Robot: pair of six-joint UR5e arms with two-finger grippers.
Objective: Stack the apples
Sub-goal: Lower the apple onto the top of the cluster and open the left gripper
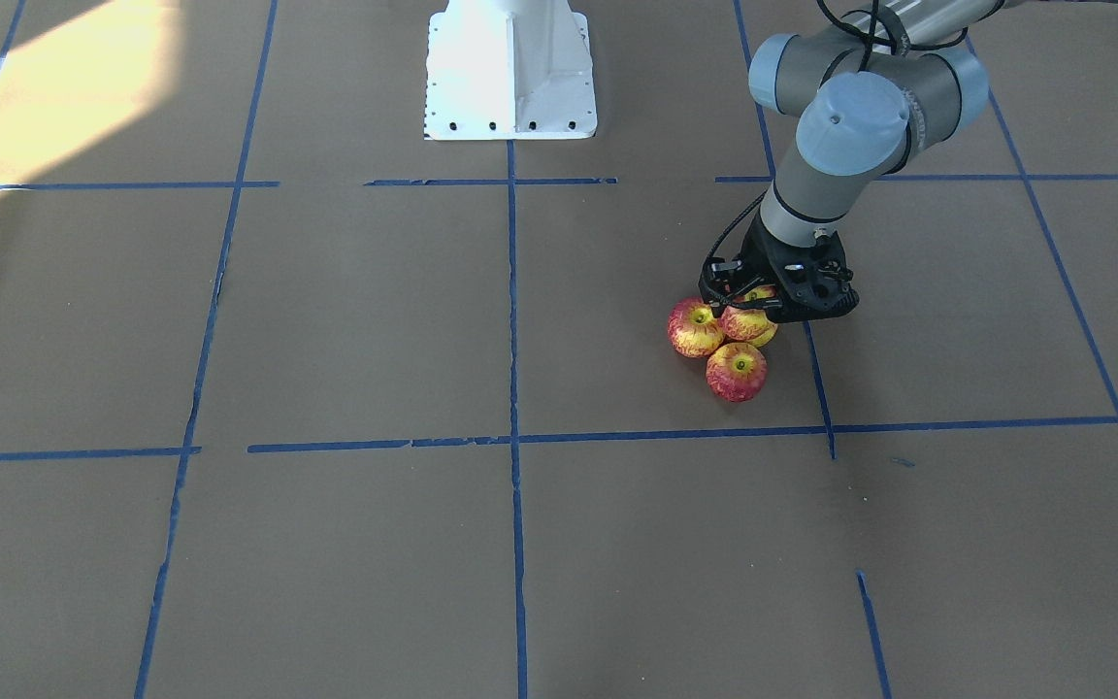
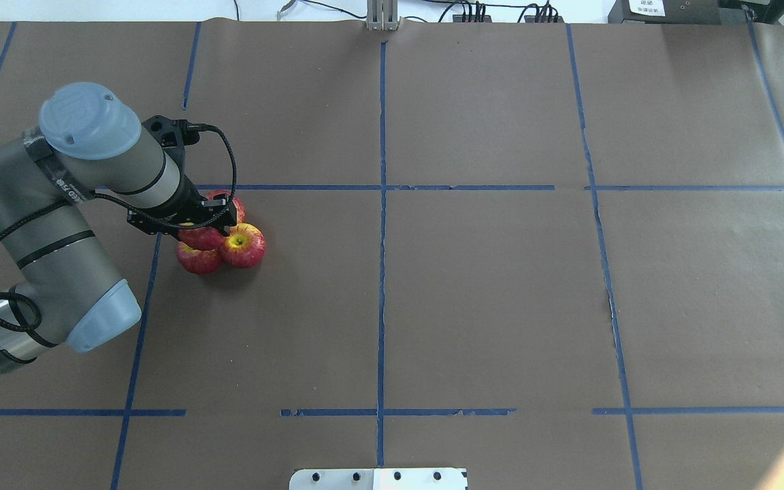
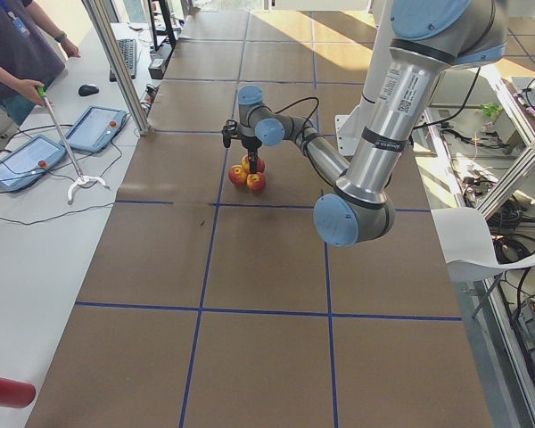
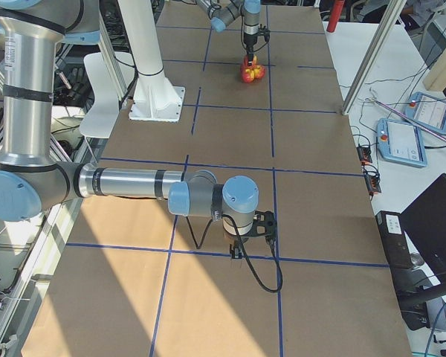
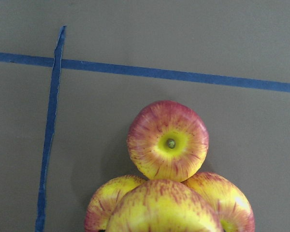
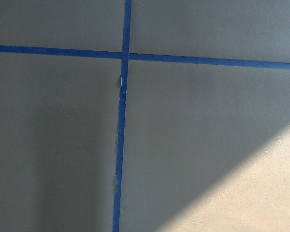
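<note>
Three apples lie together in a triangle on the brown paper, and a fourth apple [image 1: 748, 325] sits on top of them. In the left wrist view the top apple [image 5: 162, 210] fills the bottom edge, over an apple showing its dimple [image 5: 167, 140] and two others [image 5: 104, 205] [image 5: 227, 198]. My left gripper [image 1: 771, 299] points straight down and is shut on the top apple [image 2: 205, 238]. My right gripper [image 4: 259, 225] shows only in the exterior right view, high over bare paper far from the apples. It is open.
The white robot base [image 1: 510, 73] stands at the table's robot-side edge. Blue tape lines [image 2: 382, 204] divide the brown paper into squares. An operator [image 3: 22, 62] holds a stick beside the table, near two tablets.
</note>
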